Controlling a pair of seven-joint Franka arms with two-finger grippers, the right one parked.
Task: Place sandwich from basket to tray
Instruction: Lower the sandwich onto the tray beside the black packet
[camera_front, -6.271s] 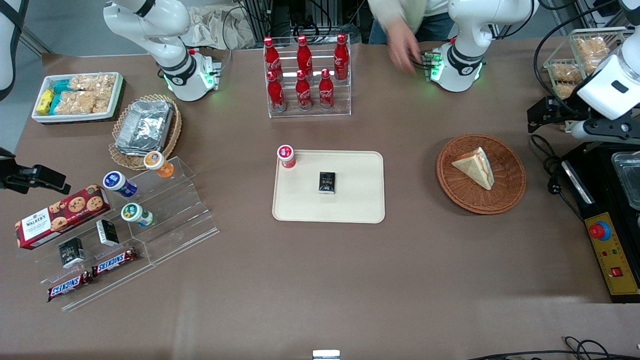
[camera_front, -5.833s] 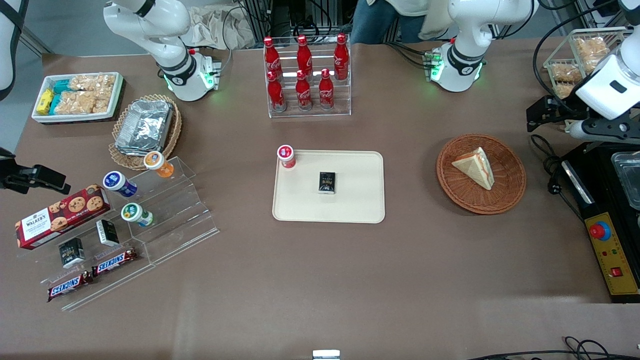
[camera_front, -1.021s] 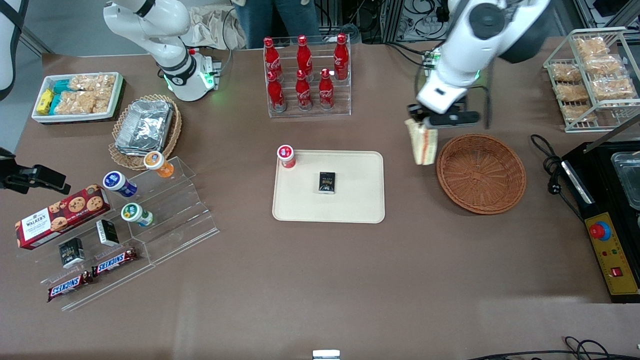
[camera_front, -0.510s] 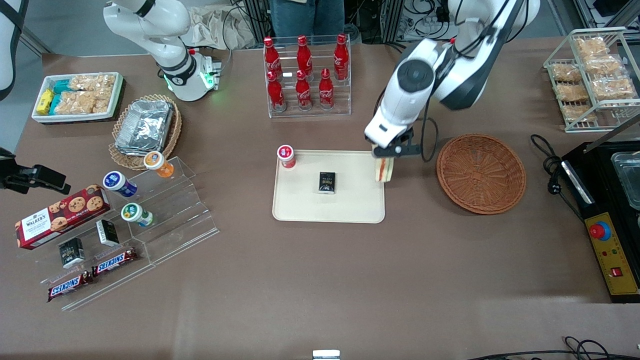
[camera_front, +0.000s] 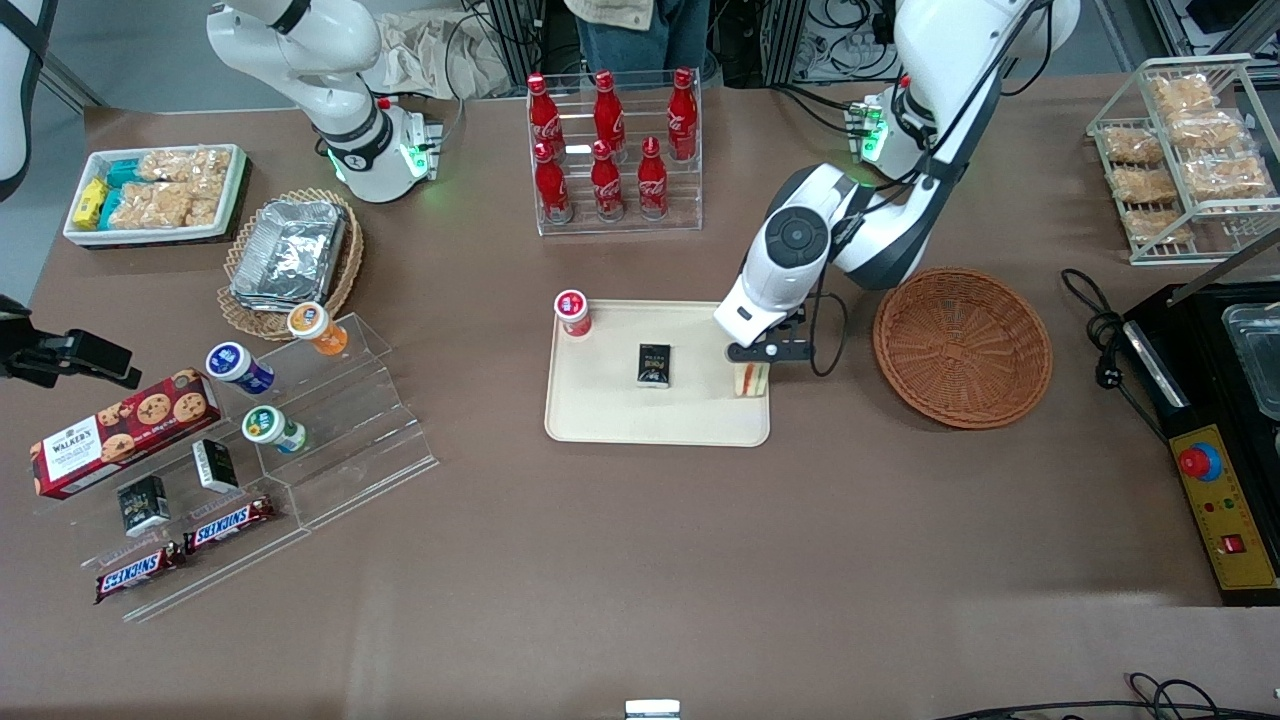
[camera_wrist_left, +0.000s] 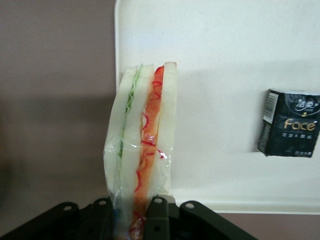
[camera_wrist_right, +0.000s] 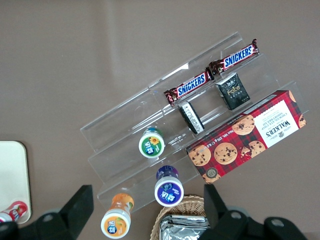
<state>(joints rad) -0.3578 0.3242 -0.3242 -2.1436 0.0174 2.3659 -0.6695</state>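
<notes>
Brown worktop (camera_front: 640, 560) carrying a cream-beige tray (camera_front: 620, 420) at its middle and a round reddish-brown wicker basket (camera_front: 962, 347) toward the working arm's end. Left gripper (camera_front: 752, 358) positioned over the tray edge nearest the basket, its jaws clamped on the sandwich (camera_front: 750, 380). In the left wrist view the gripper (camera_wrist_left: 131, 212) pinches the plastic-wrapped sandwich (camera_wrist_left: 142, 145) on edge, white bread layers upright, green and orange-red filling showing; whether its lower end touches the tray (camera_wrist_left: 220, 35) cannot be told. Black Face-branded carton (camera_front: 654, 364) lying on the tray, apart from the sandwich; red-capped jar (camera_front: 572, 312) at the tray corner. Rack of red cola bottles (camera_front: 610, 140) farther from the front camera than the tray.
</notes>
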